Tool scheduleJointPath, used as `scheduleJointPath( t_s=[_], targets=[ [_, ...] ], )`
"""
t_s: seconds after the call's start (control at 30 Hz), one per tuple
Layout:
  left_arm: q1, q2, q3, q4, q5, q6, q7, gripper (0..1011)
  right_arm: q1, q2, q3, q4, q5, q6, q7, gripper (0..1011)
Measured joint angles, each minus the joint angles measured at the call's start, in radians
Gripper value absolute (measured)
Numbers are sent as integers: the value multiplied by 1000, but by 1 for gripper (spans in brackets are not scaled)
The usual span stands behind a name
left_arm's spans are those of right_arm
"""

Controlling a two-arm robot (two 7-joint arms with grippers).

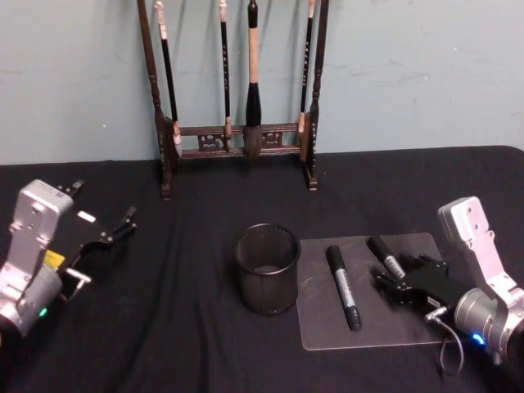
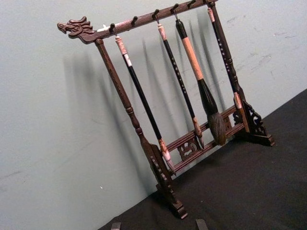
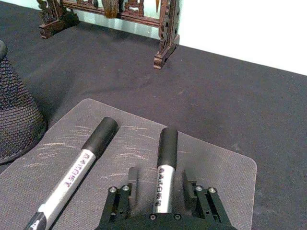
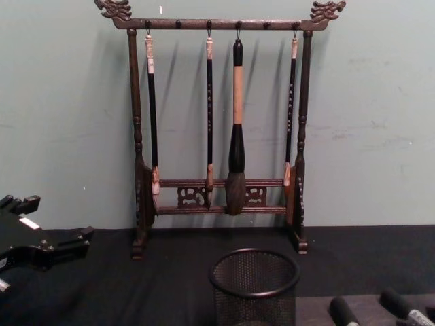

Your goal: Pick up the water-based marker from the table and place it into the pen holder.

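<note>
Straddling the water-based marker (image 3: 165, 167), the right pincer (image 3: 160, 189) sits low in the lower right of the head view. Its fingers (image 3: 130, 184) are spread to either side of the grey barrel, with a thin gap showing on each side, so it is released and not clamped on anything. The marker lies flat between those fingers on a grey mat (image 1: 323, 323). Its black cap sticks out past the fingertips and points toward the upper left of the frame.

A second marker (image 1: 344, 286), of the same black and grey make, lies on the same mat just to the left of the first. It is at an angle to the first, apart from it, and outside the pincer's span.

The pen holder (image 1: 266, 268), a round black mesh cup, stands upright on the black-clothed bench (image 1: 205, 205) at the centre of the head view. It is just beside the mat's left edge, with the second marker between it and the one being straddled.

The left pincer (image 1: 112, 247) is at the left middle of the head view, well apart from the holder and both markers. Its fingers are spread wide and hold nothing.

A dark wooden brush rack (image 1: 237, 139) with dragon-head ends stands at the back of the bench against the pale wall, upper centre of the frame, with four brushes hanging from it.
</note>
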Motion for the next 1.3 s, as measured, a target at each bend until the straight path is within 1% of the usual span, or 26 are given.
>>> scheduleJointPath(
  t_s=[0.07, 0.1, 0.13, 0.2, 0.23, 0.3, 0.33, 0.4, 0.43, 0.8, 0.97, 1.13, 1.2, 1.3],
  targets=[
    [0, 0, 0, 0, 0, 0, 0, 1009, 0, 0, 0, 0, 0, 0, 0, 561],
    [0, 0, 0, 0, 0, 0, 0, 1009, 0, 0, 0, 0, 0, 0, 0, 561],
    [0, 0, 0, 0, 0, 0, 0, 1009, 0, 0, 0, 0, 0, 0, 0, 503],
    [0, 0, 0, 0, 0, 0, 0, 1009, 0, 0, 0, 0, 1, 0, -1, 460],
    [0, 0, 0, 0, 0, 0, 0, 1009, 0, 0, 0, 0, 1, 0, -1, 396],
    [0, 0, 0, 0, 0, 0, 0, 1009, 0, 0, 0, 0, 1, 0, -1, 358],
    [0, 0, 0, 0, 0, 0, 0, 1009, 0, 0, 0, 0, 1, 0, -1, 300],
    [0, 0, 0, 0, 0, 0, 0, 1009, 0, 0, 0, 0, 1, 0, -1, 255],
    [0, 0, 0, 0, 0, 0, 0, 1009, 0, 0, 0, 0, 1, 0, -1, 211],
    [0, 0, 0, 0, 0, 0, 0, 1009, 0, 0, 0, 0, 1, 0, -1, 199],
    [0, 0, 0, 0, 0, 0, 0, 1009, -5, -7, 13, 0, 1, -17, 14, 199],
    [0, 0, 0, 0, 0, 0, 0, 1009, -17, -21, 34, 4, -1, -81, 44, 199],
    [0, 0, 0, 0, 0, 0, 0, 1009, -19, -23, 38, 4, -1, -90, 48, 199],
    [0, 0, 0, 0, 0, 0, 0, 1009, -28, -30, 51, 4, 1, -122, 66, 199]
  ],
)
